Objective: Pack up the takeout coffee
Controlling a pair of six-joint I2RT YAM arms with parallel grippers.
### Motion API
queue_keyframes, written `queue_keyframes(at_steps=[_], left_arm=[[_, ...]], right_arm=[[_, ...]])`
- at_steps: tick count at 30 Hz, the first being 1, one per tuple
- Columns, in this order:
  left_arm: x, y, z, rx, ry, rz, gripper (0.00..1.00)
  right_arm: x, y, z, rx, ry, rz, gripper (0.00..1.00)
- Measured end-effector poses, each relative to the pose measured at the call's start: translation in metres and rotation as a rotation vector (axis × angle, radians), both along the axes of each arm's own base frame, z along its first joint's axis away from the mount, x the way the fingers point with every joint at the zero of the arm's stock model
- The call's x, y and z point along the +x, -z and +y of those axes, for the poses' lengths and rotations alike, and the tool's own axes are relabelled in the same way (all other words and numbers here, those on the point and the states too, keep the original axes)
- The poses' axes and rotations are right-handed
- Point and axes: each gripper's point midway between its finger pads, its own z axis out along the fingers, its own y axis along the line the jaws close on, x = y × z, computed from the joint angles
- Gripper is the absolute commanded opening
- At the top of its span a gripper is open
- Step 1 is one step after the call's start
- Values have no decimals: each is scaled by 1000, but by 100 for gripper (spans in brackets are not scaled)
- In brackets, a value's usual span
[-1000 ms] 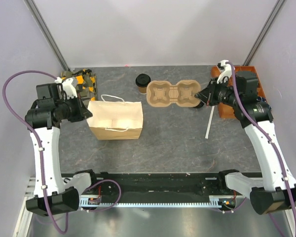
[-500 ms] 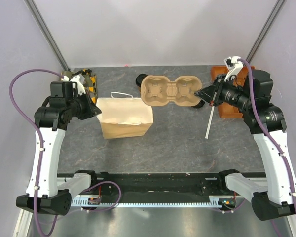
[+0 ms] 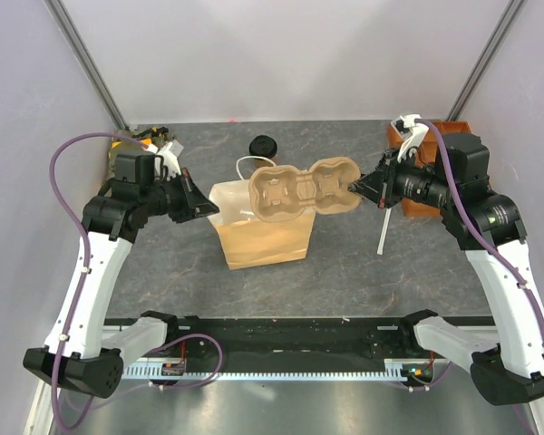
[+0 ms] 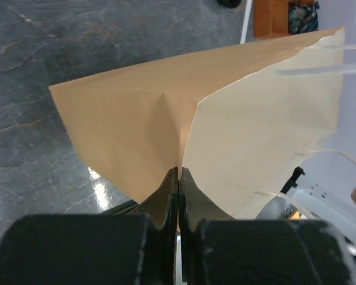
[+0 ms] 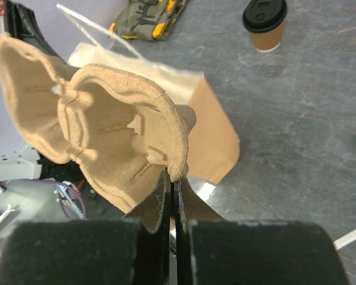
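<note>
The takeout coffee cup (image 3: pixel 264 146) with its black lid stands at the back of the table; it also shows in the right wrist view (image 5: pixel 264 24). My left gripper (image 3: pixel 208 207) is shut on the left edge of the brown paper bag (image 3: pixel 263 237), which stands upright; the pinched edge fills the left wrist view (image 4: pixel 184 142). My right gripper (image 3: pixel 361 188) is shut on the rim of the moulded-pulp two-cup carrier (image 3: pixel 301 192) and holds it in the air over the bag's open top. The carrier hangs tilted in the right wrist view (image 5: pixel 101 130).
An orange box (image 3: pixel 417 168) stands at the back right. A white straw (image 3: pixel 383 228) lies on the table beside it. A camouflage-patterned item (image 5: pixel 148 18) lies at the back left. White walls and metal posts close in the table.
My left gripper has dragged the bag right, toward the table's middle. My right gripper has lifted the carrier higher, and the bag has come under it.
</note>
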Motion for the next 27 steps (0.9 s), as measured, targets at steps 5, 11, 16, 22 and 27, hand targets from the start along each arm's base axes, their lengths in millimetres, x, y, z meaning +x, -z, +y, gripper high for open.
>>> queue_keyframes(at_steps=[5,11,16,22,27], left_arm=[[-4,0,-11,-13,46,-41,2],[-7,6,-12,-17,50,-53,2],[-9,20,-13,-28,33,-9,2],[-8,24,-14,-61,-2,18,2],[-6,26,-16,-90,-34,49,2]], right_arm=[[13,-21,-3,-15,30,-46,0],[14,-36,-3,-3,36,-81,0],[13,-26,-3,-8,43,-56,0],[11,-3,-9,-53,84,-27,0],[5,14,-15,-113,97,-45,0]])
